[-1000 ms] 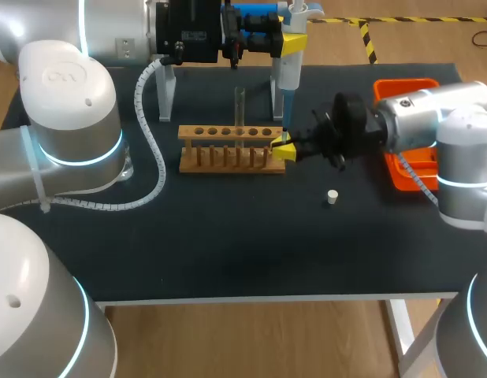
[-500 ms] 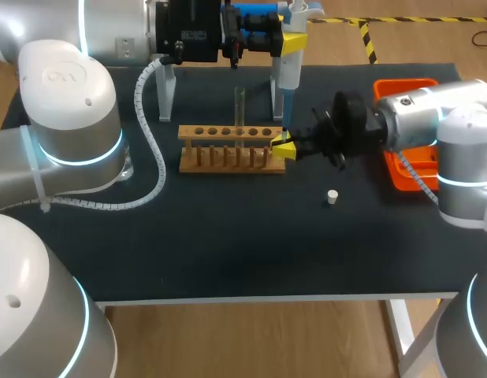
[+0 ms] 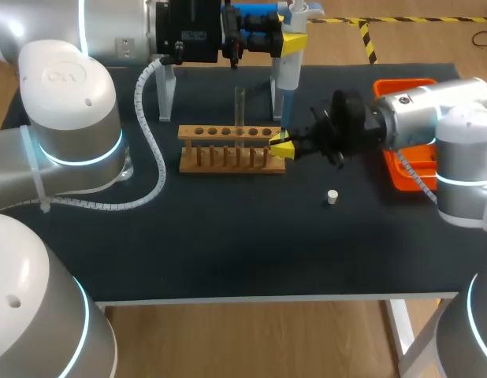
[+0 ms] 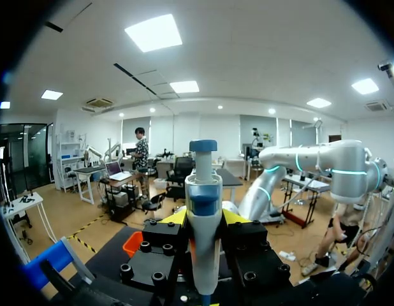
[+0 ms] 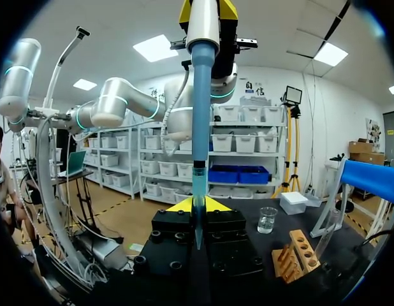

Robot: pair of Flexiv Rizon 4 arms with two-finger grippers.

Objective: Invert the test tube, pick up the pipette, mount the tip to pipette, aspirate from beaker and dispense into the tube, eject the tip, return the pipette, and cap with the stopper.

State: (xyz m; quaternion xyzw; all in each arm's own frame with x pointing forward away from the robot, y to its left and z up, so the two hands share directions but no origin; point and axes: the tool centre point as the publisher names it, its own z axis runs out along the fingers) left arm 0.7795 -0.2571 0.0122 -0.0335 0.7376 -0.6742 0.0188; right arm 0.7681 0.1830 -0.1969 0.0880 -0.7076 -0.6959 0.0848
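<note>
My left gripper (image 3: 294, 41) is shut on a white and blue pipette (image 3: 288, 75) and holds it upright above the table's far side. In the left wrist view the pipette (image 4: 203, 210) stands between the yellow fingertips (image 4: 176, 218). My right gripper (image 3: 282, 146) is shut on the clear pipette tip (image 5: 197, 213) at the pipette's lower end, just right of the wooden rack (image 3: 228, 151). A test tube (image 3: 239, 116) stands upright in the rack. The white stopper (image 3: 332, 197) lies on the mat. The beaker (image 5: 267, 220) sits left of the rack (image 5: 296, 254).
An orange tray (image 3: 404, 88) lies at the right edge, partly under my right arm. The white legs of the pipette stand (image 3: 166, 94) rise behind the rack. My left arm's cable (image 3: 153, 157) loops over the mat left of the rack.
My right gripper has edged slightly up and left with the tip. The left arm and pipette hold still.
</note>
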